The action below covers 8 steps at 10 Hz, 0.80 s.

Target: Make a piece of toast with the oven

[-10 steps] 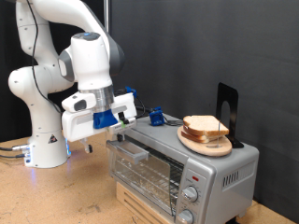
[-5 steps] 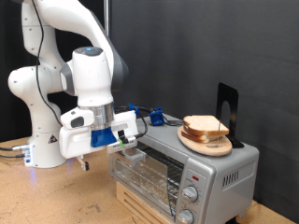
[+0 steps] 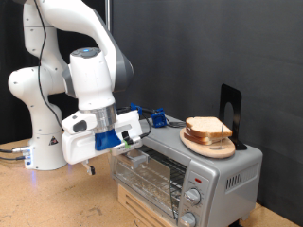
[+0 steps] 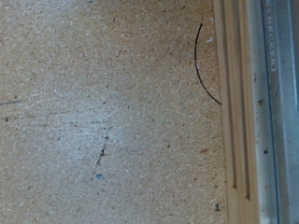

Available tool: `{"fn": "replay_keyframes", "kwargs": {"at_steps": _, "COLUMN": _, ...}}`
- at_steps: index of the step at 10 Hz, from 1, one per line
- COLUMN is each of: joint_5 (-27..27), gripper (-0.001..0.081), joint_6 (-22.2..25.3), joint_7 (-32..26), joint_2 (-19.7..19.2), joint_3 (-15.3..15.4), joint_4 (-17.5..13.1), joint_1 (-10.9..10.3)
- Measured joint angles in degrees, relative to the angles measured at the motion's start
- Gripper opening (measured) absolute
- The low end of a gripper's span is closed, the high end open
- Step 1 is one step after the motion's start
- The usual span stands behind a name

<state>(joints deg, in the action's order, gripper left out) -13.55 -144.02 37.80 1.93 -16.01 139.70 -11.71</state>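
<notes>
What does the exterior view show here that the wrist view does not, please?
Only the exterior view shows the arm, the gripper hanging low beside the oven's closed glass door, and bread slices on a wooden plate on top. Only the wrist view shows scratches and a dark curved mark on the speckled tabletop. Both show the tabletop and the oven's metal edge.

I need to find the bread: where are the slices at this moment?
In the exterior view two slices of bread lie on a round wooden plate on top of the oven, toward its right end, before a black stand.
</notes>
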Motion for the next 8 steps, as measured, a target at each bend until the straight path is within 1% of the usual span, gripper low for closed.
{"fn": "replay_keyframes", "kwargs": {"at_steps": 2, "joint_5": 0.6, "gripper": 0.0809, "joint_6": 3.6, "joint_7": -0.6, "joint_2": 1.8, "joint_3": 0.0, "joint_4": 0.1, "joint_1": 0.4}}
{"fn": "replay_keyframes", "kwargs": {"at_steps": 3, "joint_5": 2.1, "gripper": 0.0809, "joint_6": 5.1, "joint_7": -0.5, "joint_2": 2.7, "joint_3": 0.0, "joint_4": 0.6, "joint_1": 0.8}}
{"fn": "replay_keyframes", "kwargs": {"at_steps": 4, "joint_5": 3.9, "gripper": 0.0809, "joint_6": 5.4, "joint_7": 0.1, "joint_2": 3.3, "joint_3": 0.0, "joint_4": 1.3, "joint_1": 1.3}}
{"fn": "replay_keyframes", "kwargs": {"at_steps": 6, "joint_5": 8.2, "gripper": 0.0809, "joint_6": 5.4, "joint_7": 3.8, "joint_2": 3.2, "joint_3": 0.0, "joint_4": 2.7, "joint_1": 2.3}}
{"fn": "replay_keyframes", "kwargs": {"at_steps": 8, "joint_5": 9.3, "gripper": 0.0809, "joint_6": 3.5, "joint_7": 4.9, "joint_2": 2.2, "joint_3": -0.1, "joint_4": 3.2, "joint_1": 3.2}}
